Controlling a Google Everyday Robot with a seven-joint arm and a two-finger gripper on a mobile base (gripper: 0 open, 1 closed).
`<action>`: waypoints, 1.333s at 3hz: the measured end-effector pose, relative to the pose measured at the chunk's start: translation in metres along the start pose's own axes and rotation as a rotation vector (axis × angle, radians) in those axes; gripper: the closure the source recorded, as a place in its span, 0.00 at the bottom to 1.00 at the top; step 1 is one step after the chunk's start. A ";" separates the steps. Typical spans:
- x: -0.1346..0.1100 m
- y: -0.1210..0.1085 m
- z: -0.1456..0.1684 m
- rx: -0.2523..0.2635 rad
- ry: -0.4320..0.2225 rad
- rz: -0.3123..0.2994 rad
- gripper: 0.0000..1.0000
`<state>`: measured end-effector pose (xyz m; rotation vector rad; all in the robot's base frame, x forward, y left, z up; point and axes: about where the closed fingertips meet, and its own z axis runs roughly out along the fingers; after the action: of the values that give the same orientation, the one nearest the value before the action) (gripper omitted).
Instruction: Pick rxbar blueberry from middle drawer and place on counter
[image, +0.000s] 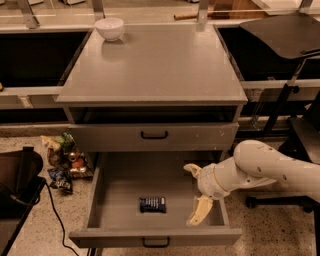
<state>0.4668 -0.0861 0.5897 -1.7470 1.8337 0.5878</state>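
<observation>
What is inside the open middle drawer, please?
The rxbar blueberry lies flat on the middle drawer floor. The open gripper hangs empty to its right. The arm covers part of the right side.

- rxbar blueberry (152, 204): dark blue wrapper, pale lettering.
- middle drawer (120, 190): plain grey, black handle (156, 243).
- pincer (190, 195), over the middle drawer's right side: cream-yellow.
- desk (155, 65): matte grey; bowl (109, 28) white.
- snack bags (65, 160), left of the middle drawer: multicoloured.
</observation>
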 end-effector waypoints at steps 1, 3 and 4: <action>0.000 0.000 0.000 0.000 0.000 0.000 0.00; 0.031 -0.053 0.065 0.033 -0.051 0.012 0.00; 0.037 -0.072 0.111 0.055 -0.086 -0.012 0.00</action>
<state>0.5465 -0.0478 0.4852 -1.6698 1.7627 0.5933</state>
